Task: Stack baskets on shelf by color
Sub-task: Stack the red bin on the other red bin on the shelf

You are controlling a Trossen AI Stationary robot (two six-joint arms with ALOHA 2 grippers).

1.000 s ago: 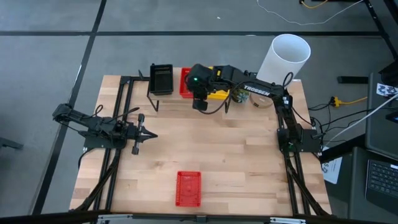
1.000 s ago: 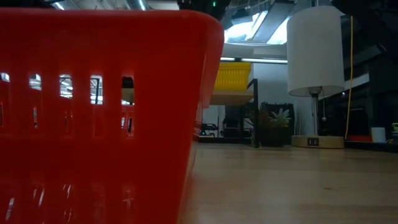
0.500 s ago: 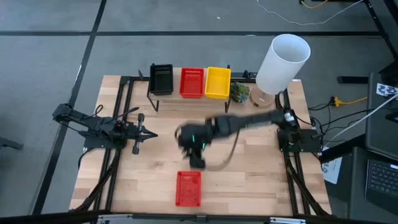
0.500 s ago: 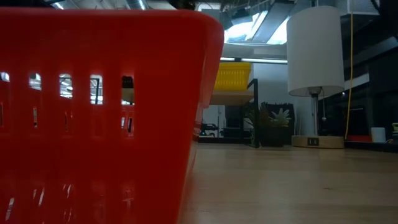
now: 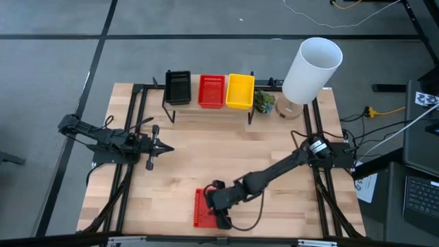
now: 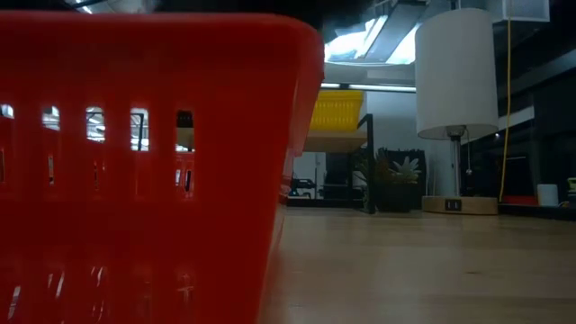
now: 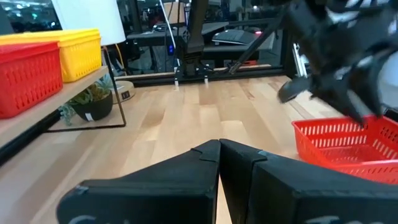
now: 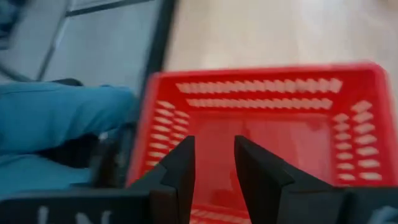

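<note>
One red basket point(image 5: 206, 208) lies flat on its bottom near the table's near edge; it fills the left of the low view point(image 6: 135, 171). On the shelf point(image 5: 209, 106) at the far edge rest a black basket point(image 5: 178, 87), a red basket point(image 5: 211, 90) and a yellow basket point(image 5: 240, 90). My right gripper point(image 5: 221, 206) hangs over the loose basket's right side, open, its fingers pointing down at the basket point(image 8: 273, 130) in the right wrist view. My left gripper point(image 5: 152, 147) waits shut at the table's left, off the loose basket point(image 7: 348, 146).
A lamp with a white shade point(image 5: 312, 60) and a small potted plant point(image 5: 264, 101) stand at the far right corner beside the shelf. Black frame rails run along both table sides. Bare wood spreads across the table's middle. Something blue point(image 8: 56, 118) lies beyond the near edge.
My right arm has swung from the shelf, where it hovered over the red and yellow baskets, across the table toward the near edge and down over the loose red basket. The baskets have not moved.
</note>
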